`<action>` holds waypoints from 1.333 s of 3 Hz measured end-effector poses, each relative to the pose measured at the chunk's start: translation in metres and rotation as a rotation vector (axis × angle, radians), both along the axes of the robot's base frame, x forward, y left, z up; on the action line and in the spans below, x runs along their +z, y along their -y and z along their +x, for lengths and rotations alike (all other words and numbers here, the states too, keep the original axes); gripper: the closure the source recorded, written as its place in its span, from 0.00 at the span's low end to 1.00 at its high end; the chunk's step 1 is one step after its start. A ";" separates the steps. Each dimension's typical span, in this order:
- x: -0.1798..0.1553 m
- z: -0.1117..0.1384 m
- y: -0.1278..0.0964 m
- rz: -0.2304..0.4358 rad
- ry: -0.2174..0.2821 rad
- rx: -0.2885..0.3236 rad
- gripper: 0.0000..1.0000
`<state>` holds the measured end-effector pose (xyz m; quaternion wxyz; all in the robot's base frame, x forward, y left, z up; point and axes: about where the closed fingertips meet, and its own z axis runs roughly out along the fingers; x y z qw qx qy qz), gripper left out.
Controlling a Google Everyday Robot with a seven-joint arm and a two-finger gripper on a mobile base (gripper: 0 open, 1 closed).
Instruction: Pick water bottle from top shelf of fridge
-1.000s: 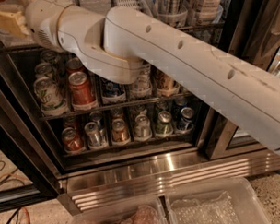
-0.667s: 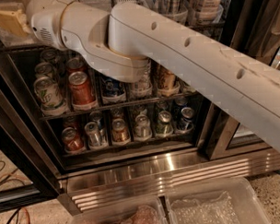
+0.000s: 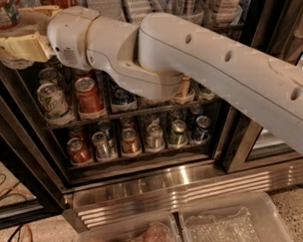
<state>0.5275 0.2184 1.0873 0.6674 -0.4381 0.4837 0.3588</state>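
Metal drink cans (image 3: 88, 95) fill the racks below the thick white arm (image 3: 204, 66), which crosses the black-framed fridge (image 3: 143, 180). The cream gripper (image 3: 16, 45) holds the clear ribbed water bottle (image 3: 0, 16) at top left.

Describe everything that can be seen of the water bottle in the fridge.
Only part of the water bottle shows, at the upper left corner, cut by the picture's edge. It looks like clear plastic, with a red band above a pale label. It is held upright in the gripper, off the top shelf. The cream gripper lies in front of its lower part; a clear rounded base shows just below.
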 end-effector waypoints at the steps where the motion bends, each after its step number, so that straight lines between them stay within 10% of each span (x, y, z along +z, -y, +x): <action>1: -0.020 -0.017 0.017 -0.029 -0.044 0.010 1.00; 4: -0.050 -0.037 0.053 -0.074 -0.107 -0.019 1.00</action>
